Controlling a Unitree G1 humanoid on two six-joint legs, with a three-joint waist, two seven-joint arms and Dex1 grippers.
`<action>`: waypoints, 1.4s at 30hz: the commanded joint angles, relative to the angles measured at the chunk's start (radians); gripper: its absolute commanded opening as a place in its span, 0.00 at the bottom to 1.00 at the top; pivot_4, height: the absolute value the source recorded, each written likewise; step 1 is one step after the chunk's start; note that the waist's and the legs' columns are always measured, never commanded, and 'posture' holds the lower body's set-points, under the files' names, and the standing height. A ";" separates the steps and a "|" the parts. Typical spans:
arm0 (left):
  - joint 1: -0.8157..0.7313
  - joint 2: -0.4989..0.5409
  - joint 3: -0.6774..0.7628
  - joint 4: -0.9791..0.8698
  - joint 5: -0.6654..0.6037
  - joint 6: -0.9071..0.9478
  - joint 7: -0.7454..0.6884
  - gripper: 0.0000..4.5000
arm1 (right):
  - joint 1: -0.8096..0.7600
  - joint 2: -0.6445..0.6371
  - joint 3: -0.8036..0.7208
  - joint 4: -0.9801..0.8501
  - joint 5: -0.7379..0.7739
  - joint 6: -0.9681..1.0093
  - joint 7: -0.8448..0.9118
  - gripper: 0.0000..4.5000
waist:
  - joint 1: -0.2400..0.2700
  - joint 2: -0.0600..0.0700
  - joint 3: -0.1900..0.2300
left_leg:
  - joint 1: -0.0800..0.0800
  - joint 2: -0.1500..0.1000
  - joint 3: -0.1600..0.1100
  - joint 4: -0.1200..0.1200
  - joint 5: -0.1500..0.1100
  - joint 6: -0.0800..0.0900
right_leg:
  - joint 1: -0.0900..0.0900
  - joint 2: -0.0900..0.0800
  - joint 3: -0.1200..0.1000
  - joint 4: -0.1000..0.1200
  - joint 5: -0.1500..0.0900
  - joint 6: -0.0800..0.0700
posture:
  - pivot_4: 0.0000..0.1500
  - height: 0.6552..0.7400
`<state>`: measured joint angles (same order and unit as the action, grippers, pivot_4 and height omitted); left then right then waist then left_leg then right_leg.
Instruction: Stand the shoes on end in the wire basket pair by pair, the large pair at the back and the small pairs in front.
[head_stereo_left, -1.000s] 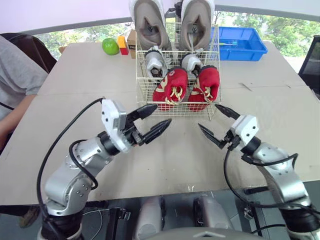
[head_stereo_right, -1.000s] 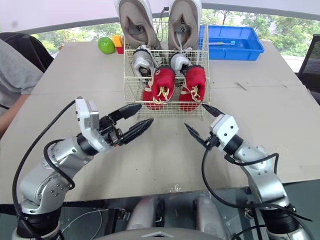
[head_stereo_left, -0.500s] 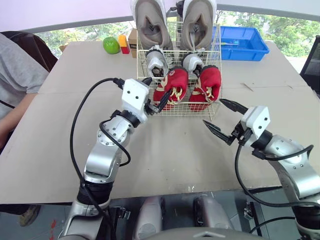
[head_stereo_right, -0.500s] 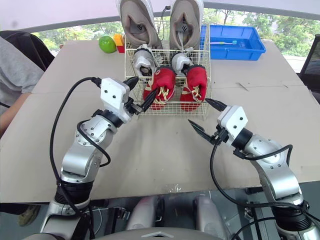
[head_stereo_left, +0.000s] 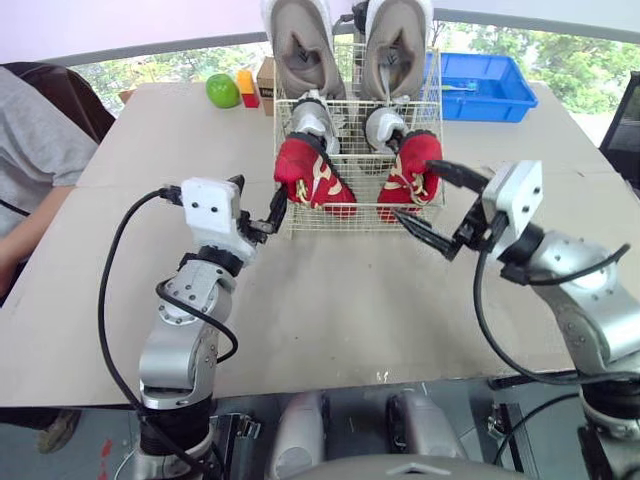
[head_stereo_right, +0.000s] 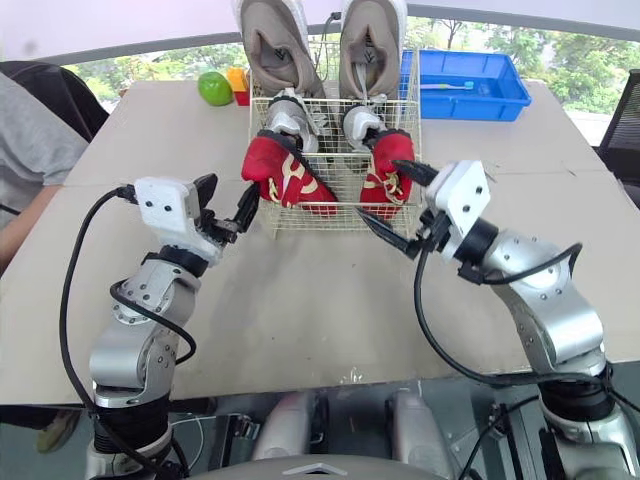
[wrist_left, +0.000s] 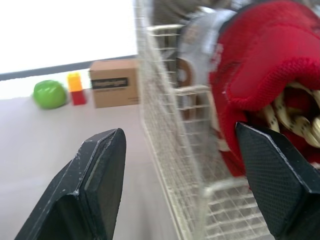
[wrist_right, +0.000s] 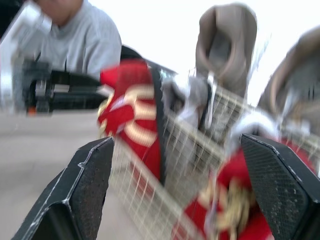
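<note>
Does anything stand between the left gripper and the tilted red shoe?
Yes. The mesh of the wire basket lies between the open left gripper and the lower part of the tilted red shoe.

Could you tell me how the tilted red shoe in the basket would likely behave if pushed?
The tilted red shoe leans askew at the front of the wire basket, so a push would probably tip it rather than slide it. Its padded fabric looks soft and should give. Its laces might snag the wire.

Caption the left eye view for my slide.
Left pincer and right pincer open at the wire basket, one red shoe leaning sideways.
</note>
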<state>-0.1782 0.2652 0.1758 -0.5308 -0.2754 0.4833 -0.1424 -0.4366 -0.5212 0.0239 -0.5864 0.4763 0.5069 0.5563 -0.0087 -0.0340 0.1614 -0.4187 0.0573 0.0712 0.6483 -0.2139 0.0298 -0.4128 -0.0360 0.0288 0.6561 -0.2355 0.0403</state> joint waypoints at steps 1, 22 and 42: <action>0.013 0.023 0.041 -0.019 -0.007 -0.043 -0.023 0.83 | -0.031 0.012 -0.003 -0.016 0.001 0.004 -0.011 0.85 | -0.002 0.000 0.000 | 0.000 0.000 0.000 0.000 0.000 0.000 | 0.000 0.000 0.000 0.000 0.000 0.000 | 1.00 1.00; 0.049 0.125 0.058 -0.042 -0.181 -0.071 -0.252 0.83 | 0.066 0.030 -0.017 -0.032 -0.029 -0.039 -0.004 0.85 | -0.005 -0.001 0.001 | 0.000 0.001 0.000 -0.004 0.000 0.000 | -0.001 -0.002 0.000 -0.003 0.000 0.000 | 1.00 1.00; 0.192 0.230 0.021 -0.111 -0.410 -0.038 -0.435 1.00 | 0.183 -0.062 -0.124 -0.069 0.016 0.006 -0.004 0.86 | -0.003 -0.001 0.002 | 0.000 0.000 0.000 -0.005 0.000 0.000 | -0.001 -0.003 0.000 -0.007 0.000 0.000 | 1.00 1.00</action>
<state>0.0441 0.4962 0.2102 -0.6359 -0.7425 0.5008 -0.5972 -0.2322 -0.5790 -0.0822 -0.6111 0.4756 0.5127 0.5587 -0.0117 -0.0350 0.1636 -0.4185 0.0576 0.0710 0.6432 -0.2141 0.0299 -0.4134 -0.0386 0.0284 0.6492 -0.2357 0.0400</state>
